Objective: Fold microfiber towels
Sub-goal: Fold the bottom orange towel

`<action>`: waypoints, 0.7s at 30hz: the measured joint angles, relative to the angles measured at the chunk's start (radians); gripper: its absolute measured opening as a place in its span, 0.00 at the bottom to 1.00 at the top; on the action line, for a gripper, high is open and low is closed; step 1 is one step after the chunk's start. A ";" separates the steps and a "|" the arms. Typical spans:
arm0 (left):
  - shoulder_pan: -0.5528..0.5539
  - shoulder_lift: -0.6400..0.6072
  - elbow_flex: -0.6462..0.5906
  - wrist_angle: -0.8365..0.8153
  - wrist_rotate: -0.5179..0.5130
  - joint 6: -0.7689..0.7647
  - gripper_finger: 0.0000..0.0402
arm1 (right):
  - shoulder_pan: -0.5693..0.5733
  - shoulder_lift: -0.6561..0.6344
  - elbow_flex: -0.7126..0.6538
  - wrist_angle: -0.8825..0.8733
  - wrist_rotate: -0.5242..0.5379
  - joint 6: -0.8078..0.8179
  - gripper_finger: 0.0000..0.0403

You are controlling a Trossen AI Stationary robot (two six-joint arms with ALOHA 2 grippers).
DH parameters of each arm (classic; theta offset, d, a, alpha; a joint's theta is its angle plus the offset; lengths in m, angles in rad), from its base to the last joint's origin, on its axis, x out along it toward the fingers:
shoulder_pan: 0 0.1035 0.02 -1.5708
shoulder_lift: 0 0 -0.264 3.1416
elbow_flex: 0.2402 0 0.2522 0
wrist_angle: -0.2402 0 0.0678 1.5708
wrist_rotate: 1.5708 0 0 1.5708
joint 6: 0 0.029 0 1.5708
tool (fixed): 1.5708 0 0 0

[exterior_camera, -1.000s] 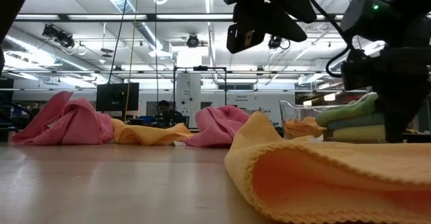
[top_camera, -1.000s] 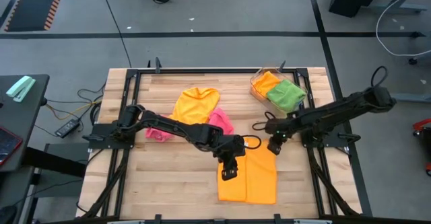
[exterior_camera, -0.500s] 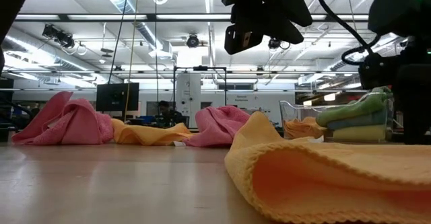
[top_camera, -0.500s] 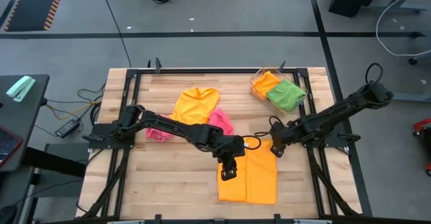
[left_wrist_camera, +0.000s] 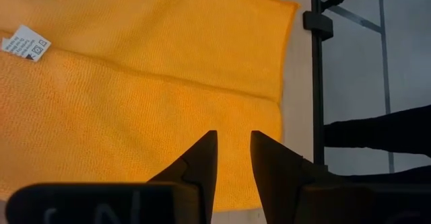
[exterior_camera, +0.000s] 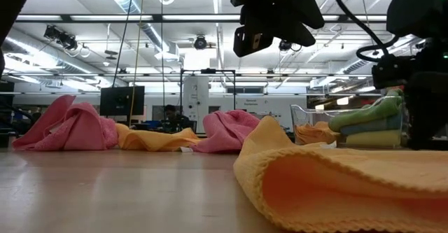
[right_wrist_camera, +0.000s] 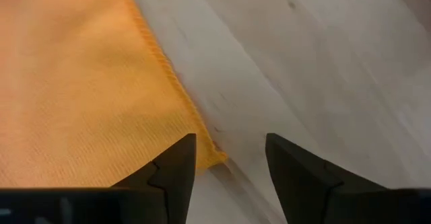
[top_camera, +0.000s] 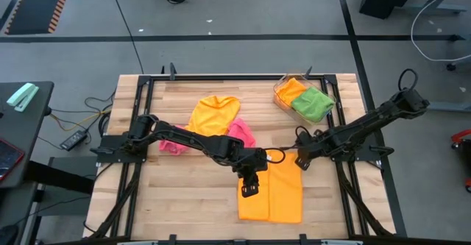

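High view: orange towel (top_camera: 271, 193) lies flat, folded once, at the near middle of the desk (top_camera: 184, 201); left hand (top_camera: 251, 188) hovers over its left edge, right hand (top_camera: 302, 162) sits at its far right corner; step looks like the second fold being set up. Yellow towel (top_camera: 213, 114) and pink towels (top_camera: 241, 133) wait crumpled farther back; clear tray (top_camera: 282, 98) at far right holds folded green towel (top_camera: 312, 104) and another orange one.

Low view: orange towel's rounded fold edge fills the near right; pink and yellow heaps behind; open workshop room with ceiling lights beyond (a person far off, tiny).

Left wrist view: fingers (left_wrist_camera: 202, 163) slightly apart, pinching nothing, above the cloth; white label (left_wrist_camera: 26, 42) shows.

Right wrist view: fingers (right_wrist_camera: 176, 163) spread, straddling the hemmed corner, empty; next move likely calls for closing on that corner, then carrying it across.
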 joint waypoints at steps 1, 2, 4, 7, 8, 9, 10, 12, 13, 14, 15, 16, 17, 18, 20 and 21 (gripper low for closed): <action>0.000 0.000 0.000 0.000 0.000 0.000 0.24 | 0.000 0.003 0.000 0.012 0.005 -0.018 0.47; 0.000 0.000 0.000 -0.001 0.000 0.000 0.24 | 0.000 0.005 -0.001 0.022 0.006 -0.035 0.47; 0.000 0.000 0.000 -0.002 0.000 0.000 0.24 | 0.000 0.016 -0.010 0.064 0.000 -0.065 0.47; 0.000 0.000 0.000 -0.005 0.000 0.000 0.23 | 0.001 0.036 -0.039 0.105 -0.010 -0.057 0.47; 0.000 0.000 0.000 -0.005 0.000 0.000 0.23 | 0.001 0.036 -0.046 0.110 -0.010 -0.047 0.47; 0.000 0.000 0.000 -0.005 0.000 0.000 0.23 | 0.001 0.038 -0.048 0.110 -0.011 -0.040 0.46; 0.000 0.000 0.000 -0.005 0.000 0.000 0.24 | 0.006 0.038 -0.049 0.108 -0.008 -0.040 0.45; 0.000 0.000 0.000 -0.006 0.000 0.000 0.24 | 0.015 0.038 -0.041 0.099 0.000 -0.058 0.42; 0.000 0.000 0.000 -0.006 0.000 0.000 0.24 | 0.020 0.038 -0.039 0.097 0.001 -0.070 0.39; 0.000 0.000 0.000 -0.006 0.000 0.000 0.24 | 0.023 0.038 -0.038 0.094 0.004 -0.082 0.36; 0.000 0.000 0.000 -0.006 0.000 0.000 0.24 | 0.026 0.038 -0.038 0.092 0.006 -0.088 0.32; 0.000 0.000 0.000 -0.006 0.000 -0.001 0.23 | 0.028 0.038 -0.038 0.088 0.007 -0.089 0.28; 0.000 0.000 0.000 -0.006 0.000 0.000 0.23 | 0.031 0.038 -0.038 0.081 0.007 -0.089 0.23; 0.000 0.000 0.000 -0.006 0.000 -0.001 0.23 | 0.032 0.038 -0.038 0.074 0.007 -0.091 0.19; 0.000 0.000 0.000 -0.006 0.000 -0.002 0.22 | 0.032 0.038 -0.037 0.059 -0.001 -0.096 0.10; 0.000 0.000 0.000 -0.006 0.001 -0.002 0.22 | 0.031 0.038 -0.032 0.047 -0.008 -0.103 0.07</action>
